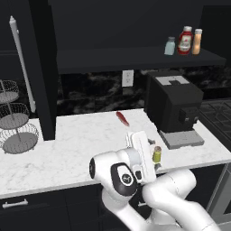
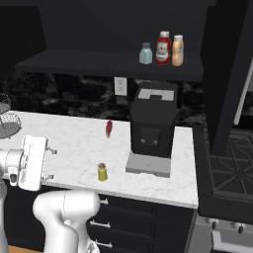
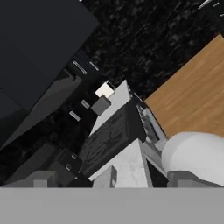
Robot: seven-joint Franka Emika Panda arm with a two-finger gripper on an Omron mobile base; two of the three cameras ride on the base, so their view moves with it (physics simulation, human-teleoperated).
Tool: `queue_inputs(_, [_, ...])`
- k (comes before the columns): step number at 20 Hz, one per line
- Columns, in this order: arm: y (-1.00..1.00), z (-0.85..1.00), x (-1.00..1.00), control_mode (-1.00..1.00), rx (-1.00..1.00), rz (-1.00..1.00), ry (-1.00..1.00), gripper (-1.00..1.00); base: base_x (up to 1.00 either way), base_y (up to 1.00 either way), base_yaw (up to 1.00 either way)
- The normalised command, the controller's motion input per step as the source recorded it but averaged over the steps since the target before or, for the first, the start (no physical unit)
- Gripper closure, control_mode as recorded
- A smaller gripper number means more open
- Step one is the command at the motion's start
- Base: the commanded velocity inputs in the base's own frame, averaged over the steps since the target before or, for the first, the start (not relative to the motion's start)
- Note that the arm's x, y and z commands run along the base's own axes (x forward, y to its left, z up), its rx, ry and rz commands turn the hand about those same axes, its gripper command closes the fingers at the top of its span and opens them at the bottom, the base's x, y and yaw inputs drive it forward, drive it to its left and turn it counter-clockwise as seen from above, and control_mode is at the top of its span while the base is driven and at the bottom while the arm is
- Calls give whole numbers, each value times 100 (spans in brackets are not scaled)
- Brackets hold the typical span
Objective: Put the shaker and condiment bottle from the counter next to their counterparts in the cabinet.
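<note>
The yellow-green shaker point(image 1: 157, 155) point(image 2: 102, 172) stands upright near the front edge of the white counter point(image 1: 81, 144) point(image 2: 74, 143). The orange condiment bottle point(image 1: 196, 41) point(image 2: 178, 50) stands on the cabinet shelf point(image 1: 135, 58) point(image 2: 99, 62), right of the red bottle point(image 1: 185, 40) point(image 2: 163, 48) and the pale blue shaker point(image 1: 169, 46) point(image 2: 146, 53). My gripper point(image 1: 151, 154) point(image 2: 51, 164) point(image 3: 113, 181) is open and holds nothing. It hangs sideways at the counter's front edge, well short of the yellow shaker and pointing toward it.
A black coffee machine point(image 1: 173, 106) point(image 2: 153, 126) stands just behind and right of the shaker. A small red object point(image 1: 122, 118) point(image 2: 108, 128) lies at the back of the counter. A wire tiered stand point(image 1: 16, 122) is at far left, a stove point(image 2: 227, 168) at right.
</note>
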Motion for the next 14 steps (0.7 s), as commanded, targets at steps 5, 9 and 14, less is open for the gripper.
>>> queue_inputs(5, [-7, -70, 52, -100, 0, -2, 12, -100, 0, 0, 0])
queue_inputs(9, [-18, -56, 38, -100, 0, -1, 8, -100, 0, 0, 0])
queue_inputs(14, [-22, -3, 28, -100, 0, -3, 2, -100, 0, 0, 0])
